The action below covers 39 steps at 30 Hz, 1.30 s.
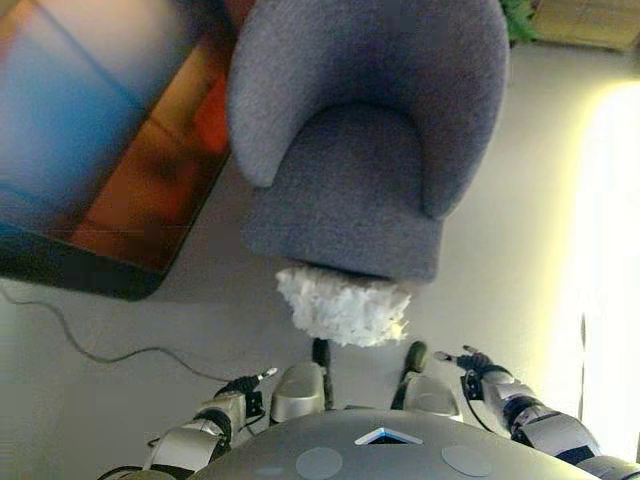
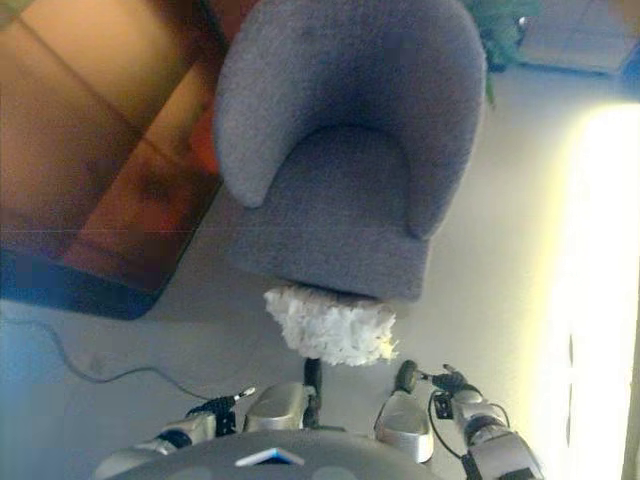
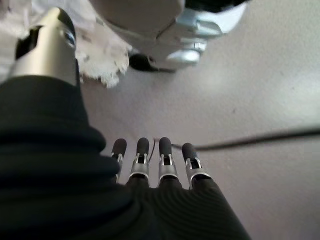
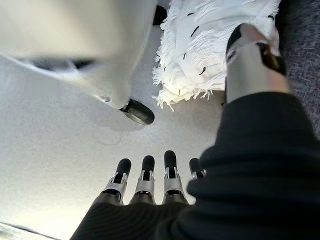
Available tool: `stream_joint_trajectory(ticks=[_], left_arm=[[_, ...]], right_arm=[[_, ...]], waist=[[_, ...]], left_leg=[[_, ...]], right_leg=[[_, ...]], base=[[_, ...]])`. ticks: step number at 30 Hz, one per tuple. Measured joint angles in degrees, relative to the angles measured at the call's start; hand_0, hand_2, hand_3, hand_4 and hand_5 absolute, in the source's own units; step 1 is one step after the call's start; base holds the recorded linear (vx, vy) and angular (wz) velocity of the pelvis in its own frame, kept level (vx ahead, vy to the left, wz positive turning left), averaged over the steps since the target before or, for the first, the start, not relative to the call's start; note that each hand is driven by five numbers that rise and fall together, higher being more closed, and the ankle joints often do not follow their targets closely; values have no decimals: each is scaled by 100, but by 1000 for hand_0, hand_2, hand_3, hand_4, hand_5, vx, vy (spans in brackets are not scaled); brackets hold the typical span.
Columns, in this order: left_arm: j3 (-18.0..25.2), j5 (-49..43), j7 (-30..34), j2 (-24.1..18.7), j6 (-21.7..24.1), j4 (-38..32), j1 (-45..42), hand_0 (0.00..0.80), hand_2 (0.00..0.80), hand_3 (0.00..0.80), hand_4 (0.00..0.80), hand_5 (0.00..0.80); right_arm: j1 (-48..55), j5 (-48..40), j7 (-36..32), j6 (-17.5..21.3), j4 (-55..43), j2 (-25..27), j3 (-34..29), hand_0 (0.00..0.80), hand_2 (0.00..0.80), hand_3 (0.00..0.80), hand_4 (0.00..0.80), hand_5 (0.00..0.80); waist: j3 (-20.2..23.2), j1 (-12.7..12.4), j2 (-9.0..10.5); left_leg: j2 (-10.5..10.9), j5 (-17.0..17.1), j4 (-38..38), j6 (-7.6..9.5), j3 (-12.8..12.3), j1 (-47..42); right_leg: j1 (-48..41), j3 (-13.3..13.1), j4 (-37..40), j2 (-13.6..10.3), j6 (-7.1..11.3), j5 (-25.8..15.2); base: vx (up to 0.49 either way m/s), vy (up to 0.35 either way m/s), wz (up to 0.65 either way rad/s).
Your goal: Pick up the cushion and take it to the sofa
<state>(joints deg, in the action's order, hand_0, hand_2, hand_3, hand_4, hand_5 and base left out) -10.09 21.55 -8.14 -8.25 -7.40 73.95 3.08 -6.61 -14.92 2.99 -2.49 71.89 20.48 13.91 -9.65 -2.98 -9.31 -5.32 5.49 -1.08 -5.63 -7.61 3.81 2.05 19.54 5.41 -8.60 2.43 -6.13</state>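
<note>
A white shaggy cushion [image 1: 345,305] lies on the floor against the front edge of a grey armchair-style sofa [image 1: 370,150], just ahead of me. It also shows in the right wrist view [image 4: 210,45] and in the left wrist view [image 3: 100,65]. My left hand [image 1: 245,388] hangs low at my left side, open and empty, with its fingers [image 3: 150,160] straight over bare floor. My right hand [image 1: 470,362] hangs low at my right side, open and empty, with its fingers [image 4: 150,175] straight. Both hands are short of the cushion and apart from it.
A dark glossy low table [image 1: 90,140] stands on the left, close to the sofa's left arm. A green plant [image 1: 518,18] and a pale mat [image 1: 590,25] are at the far right. A bright sunlit strip of floor [image 1: 610,250] runs along the right.
</note>
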Motion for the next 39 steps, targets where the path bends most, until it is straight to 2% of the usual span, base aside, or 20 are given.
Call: stream_joint_trajectory(ticks=[1, 2, 3, 4, 5, 6, 7, 9, 11, 14, 17, 22, 24, 26, 28, 29, 31, 34, 36, 39], left_arm=[[0, 0, 7, 0, 8, 0, -3, 0, 0, 0, 0, 0], [2, 0, 61, 2, 58, 1, 6, 0, 0, 0, 0, 0], [3, 0, 69, 2, 65, 2, 7, 0, 0, 0, 0, 0], [3, -3, 133, -51, 114, -13, 6, 0, 0, 0, 0, 0], [-1, -3, 153, -64, 153, -30, -10, 0, 0, 0, 0, 0], [-62, -5, 190, -63, 179, -57, -8, 0, 0, 0, 0, 0], [-120, -5, 215, -79, 191, -71, 65, 0, 0, 0, 0, 0], [-243, -5, 268, -69, 234, -116, 240, 0, 0, 0, 0, 0], [-336, -4, 318, -106, 259, -115, 401, 0, 0, 0, 0, 0], [-319, 42, 309, -299, 209, -99, 390, 0, 0, 0, 0, 0], [-311, 44, 296, -510, 162, -99, 358, 0, 0, 0, 0, 0], [-304, -55, 182, -609, 103, -35, 208, 0, 0, 0, 0, 0], [-205, -58, 117, -610, 101, -37, 176, 0, 0, 0, 0, 0], [-204, -87, 26, -594, 203, -40, 105, 0, 0, 0, 0, 0], [-206, -148, -46, -574, 312, -67, 70, 0, 0, 0, 0, 0], [-241, -296, -131, -567, 407, -83, 106, 0, 0, 0, 0, 0], [-525, -387, -251, -592, 476, -156, 381, 0, 0, 0, 0, 0], [-933, -460, -437, -627, 574, -282, 1216, 0, 0, 0, 0, 0], [-1105, -434, -565, -690, 596, -288, 1850, 0, 0, 0, 0, 0], [-1254, -376, -610, -849, 670, -381, 2688, 0, 0, 0, 0, 0]], right_arm=[[-8, 3, 4, -1, -8, 1, 0, 0, 0, 0, 0, 0], [-33, 25, 17, 2, -116, -11, 5, 0, 0, 0, 0, 0], [-33, 27, 20, 2, -119, -17, 5, 0, 0, 0, 0, 0], [6, 85, 60, -5, -130, -50, 8, 0, 0, 0, 0, 0], [10, 108, 72, -6, -151, -25, 9, 0, 0, 0, 0, 0], [56, 144, 118, -10, -155, 17, 7, 0, 0, 0, 0, 0], [136, 159, 158, -11, -151, 24, -24, 0, 0, 0, 0, 0], [250, 191, 226, -17, -106, 16, -32, 0, 0, 0, 0, 0], [212, 194, 299, -4, -56, -190, -203, 0, 0, 0, 0, 0], [145, 191, 278, -8, -35, -565, -204, 0, 0, 0, 0, 0], [106, 172, 256, -7, 23, -680, -203, 0, 0, 0, 0, 0], [-55, 67, 185, 9, 16, -684, -198, 0, 0, 0, 0, 0], [-40, 70, 136, 6, 27, -718, -198, 0, 0, 0, 0, 0], [1, 71, 193, 10, 22, -733, -202, 0, 0, 0, 0, 0], [-5, 71, 299, 16, 23, -707, -204, 0, 0, 0, 0, 0], [-32, 71, 455, 38, 18, -628, -198, 0, 0, 0, 0, 0], [-303, 67, 707, 79, 28, -460, -185, 0, 0, 0, 0, 0], [-1217, 3, 1088, 166, 39, -160, -28, 0, 0, 0, 0, 0], [-1841, -48, 1262, 226, 50, -88, 16, 0, 0, 0, 0, 0], [-2615, -54, 1407, 340, 34, -54, 14, 0, 0, 0, 0, 0]], waist=[[-2, 14, 8], [-55, 87, 156], [-53, 88, 192], [-22, 190, 330], [-8, 293, 312], [6, 388, 271], [3, 402, 270], [26, 576, 217], [-86, 616, 438], [-158, 446, 732], [-193, 225, 801], [-205, 207, 902], [-219, 202, 974], [-199, 215, 1008], [-196, 214, 1009], [-209, 221, 989], [-259, 231, 925], [-721, 378, 779], [-1160, 413, 784], [-1798, 638, 788]], left_leg=[[16, 23, 7, -9, -6, -4], [50, -20, -194, -15, -144, -12], [40, -42, -239, -44, -169, -18], [-79, -127, -527, -161, -212, -39], [-224, -111, -613, -142, -188, -51], [-214, -190, -494, -233, -123, -92], [-182, -277, -320, -244, -168, -149], [-62, -464, 150, -16, -185, -225], [132, -374, 414, 90, -327, -336], [277, -397, 317, 127, -284, -340], [243, -401, 362, 122, -312, -533], [191, -424, 334, 90, -216, -524], [141, -413, 326, 73, -165, -512], [34, -408, 315, 16, -156, -526], [-65, -404, 286, -34, -154, -523], [-166, -370, 195, -116, -159, -423], [-261, -374, -50, -139, -159, 5], [-298, -346, -494, -97, -163, 837], [-288, -370, -768, -64, -191, 1234], [-263, -351, -1046, -9, -212, 1764]], right_leg=[[2, 5, 1, -20, 2, -10], [1, 192, -1, -260, -15, -86], [8, 233, -1, -309, -32, -99], [15, 475, -19, -526, 23, -83], [9, 475, -19, -567, 94, -93], [22, 426, -32, -575, 216, -110], [51, 381, -34, -628, 281, -156], [62, 213, -41, -647, 526, -206], [65, -92, -120, -799, 624, -187], [-24, -138, -161, -973, 662, -215], [-312, 74, -152, -973, 678, -223], [-380, 124, -219, -939, 688, -130], [-397, 94, -219, -901, 767, -53], [-409, -42, -217, -789, 814, -3], [-408, -121, -221, -697, 765, 38], [-274, -216, -281, -594, 722, 69], [170, -349, -502, -545, 655, 97], [1061, -566, -920, -558, 560, 16], [1609, -816, -1209, -585, 513, -18], [2180, -991, -1434, -638, 483, -79]], base=[[-47, 315, -2], [-44, 325, -8], [-58, 440, -23], [-54, 391, -7], [-83, 522, 4], [-73, 474, 24], [-69, 505, 34], [30, 380, 75], [5, 218, 66], [49, 96, 19], [30, 13, 24], [-42, -102, 12], [123, -229, 8], [101, -199, -2], [-141, -112, -5], [-359, -104, -13], [-420, -86, -17], [-373, 45, -19], [-254, 78, -32], [-201, 98, -13]])
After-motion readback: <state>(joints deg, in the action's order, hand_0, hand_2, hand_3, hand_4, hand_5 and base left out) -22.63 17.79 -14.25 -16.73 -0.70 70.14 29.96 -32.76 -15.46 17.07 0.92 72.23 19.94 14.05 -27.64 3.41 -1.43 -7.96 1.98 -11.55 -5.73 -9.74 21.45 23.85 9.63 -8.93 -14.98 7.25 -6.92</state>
